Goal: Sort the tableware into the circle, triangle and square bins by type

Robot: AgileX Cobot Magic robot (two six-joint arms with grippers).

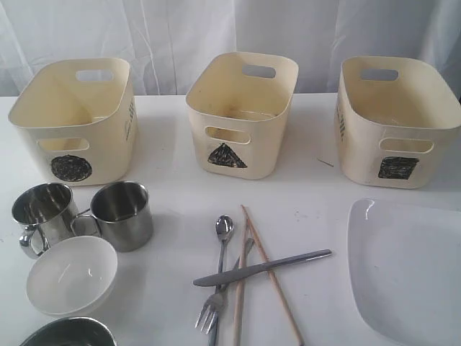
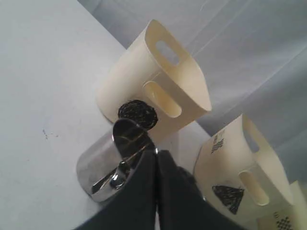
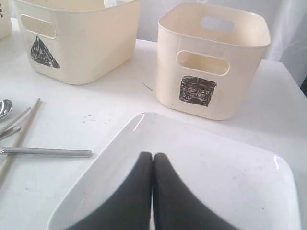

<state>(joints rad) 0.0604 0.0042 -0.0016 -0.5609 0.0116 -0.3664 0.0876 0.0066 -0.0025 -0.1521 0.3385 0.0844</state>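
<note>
Pressing together, left fingers (image 2: pixel 138 196) and right fingers (image 3: pixel 136 194) hold nothing.

Left gripper (image 2: pixel 157 153): two matte black fingers, broad at base, tapering to narrow tips. Right gripper (image 3: pixel 152 155): identical black wedges (wrist views only).

Bright, even light; soft shadows on the desk (image 1: pixel 173 137), glare streaks on the steel mug (image 2: pixel 103 167), left hand (image 2: pixel 157 154) blurred close-up.
</note>
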